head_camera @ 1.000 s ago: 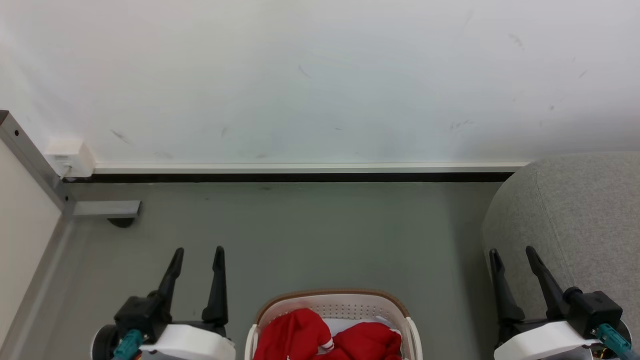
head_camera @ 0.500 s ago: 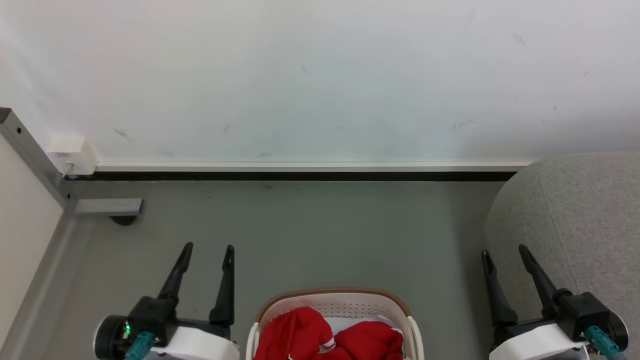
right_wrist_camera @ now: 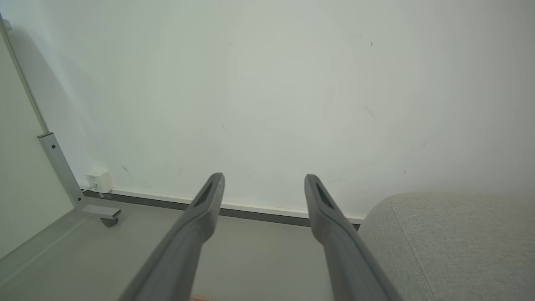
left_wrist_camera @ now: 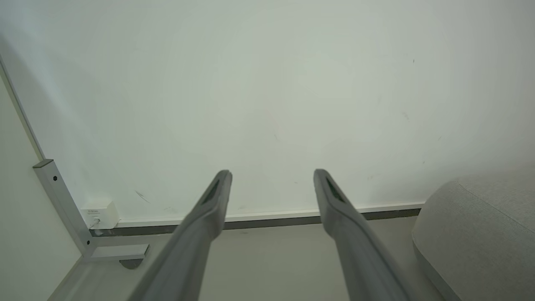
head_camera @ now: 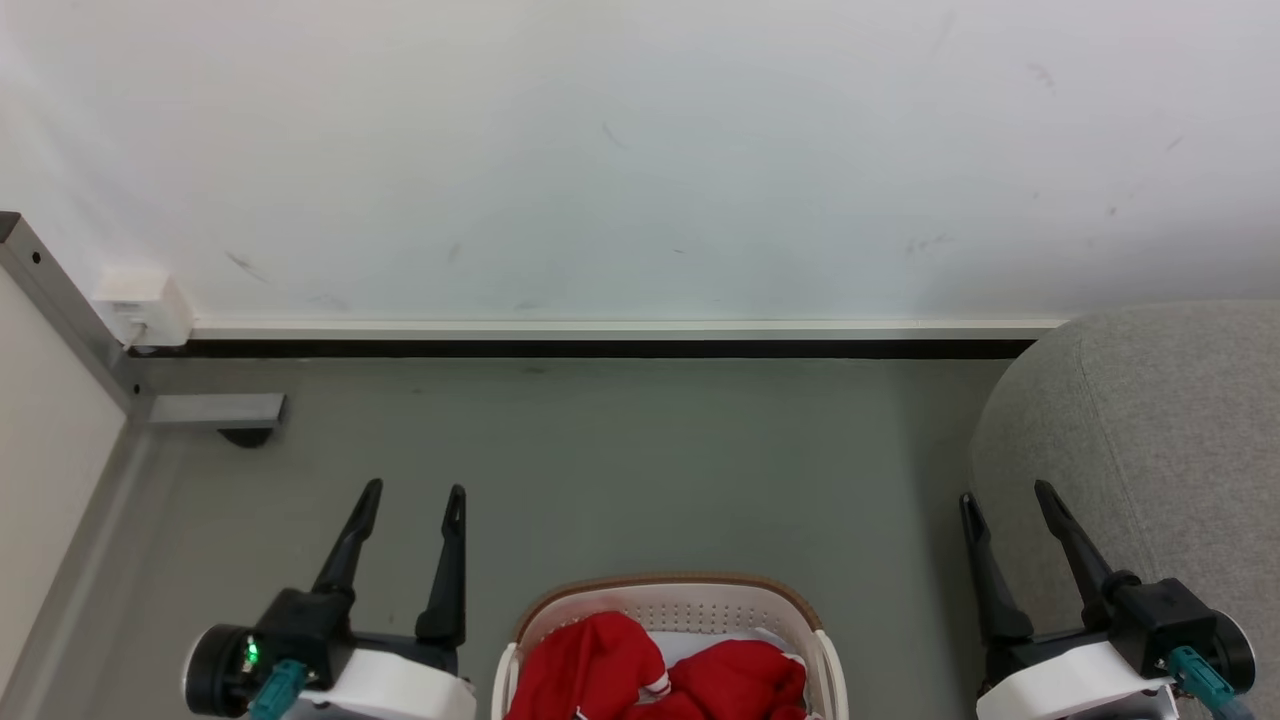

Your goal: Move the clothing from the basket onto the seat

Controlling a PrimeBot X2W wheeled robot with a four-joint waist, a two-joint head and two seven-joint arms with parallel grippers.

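Clothing [head_camera: 590,670] lies in basket [head_camera: 665,582], bottom centre; left gripper [head_camera: 415,488] and right gripper [head_camera: 1003,492] gape empty; best dip one straight into it

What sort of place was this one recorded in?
Probably an indoor room set up like a living corner: a grey fabric sofa by a scuffed white wall, and a laundry basket of red clothing on a smooth grey floor.

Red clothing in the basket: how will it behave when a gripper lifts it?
Probably floppy: the clothing lies crumpled in soft folds in the basket, so it should drape from a pinch. Likely light for its bulk; it looks like thin fabric. Its two mounds touch, so lifting one may drag the other.
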